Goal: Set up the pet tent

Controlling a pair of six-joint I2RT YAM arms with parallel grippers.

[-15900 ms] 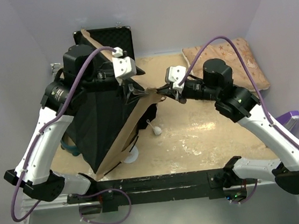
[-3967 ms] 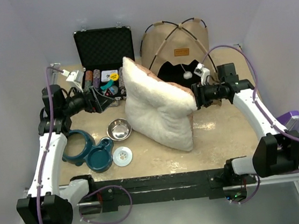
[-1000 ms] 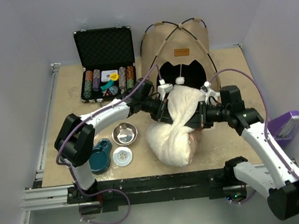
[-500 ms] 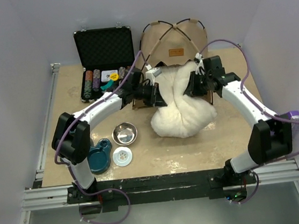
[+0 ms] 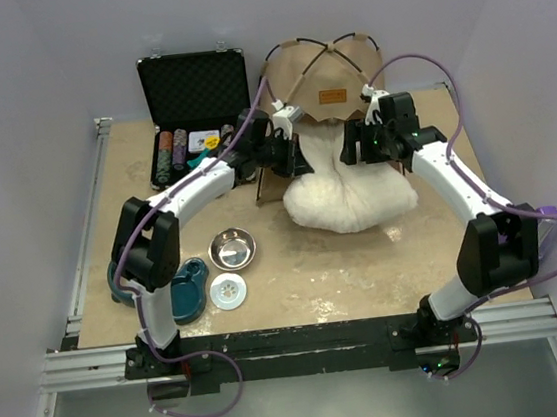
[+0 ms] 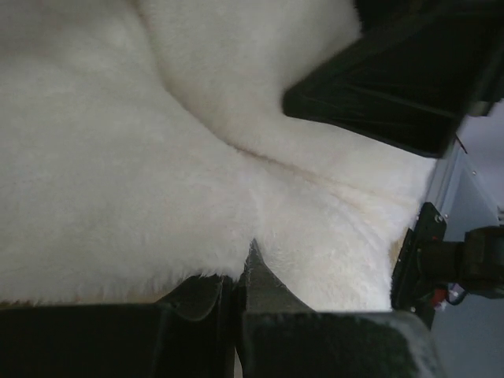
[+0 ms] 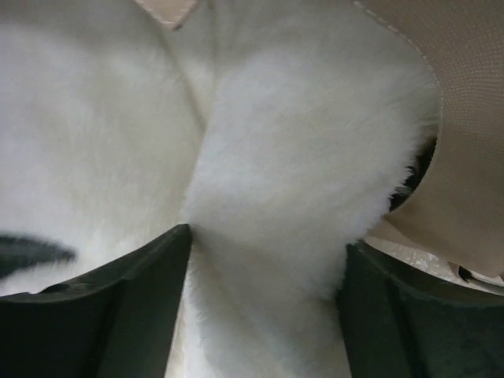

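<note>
Top external view is showing an open chip case (image 5: 194,85) sitting at the back left. Just right of it, the left gripper (image 5: 289,153) is reaching to the left edge of the pillow (image 5: 345,189). Its wrist view is showing the fingers drawn together, seemingly pinching the fleece hem. The pillow is lying fleece-up between both arms, its far end entering the doorway of the pet tent (image 5: 322,63), which is standing upright at the back, centre-right. The right gripper (image 5: 356,145) is straddling a thick fold of pillow with spread fingers. By my judgement, the arms are bedding the tent. The next move is calling for an even push deeper, without toppling the tent.
</note>
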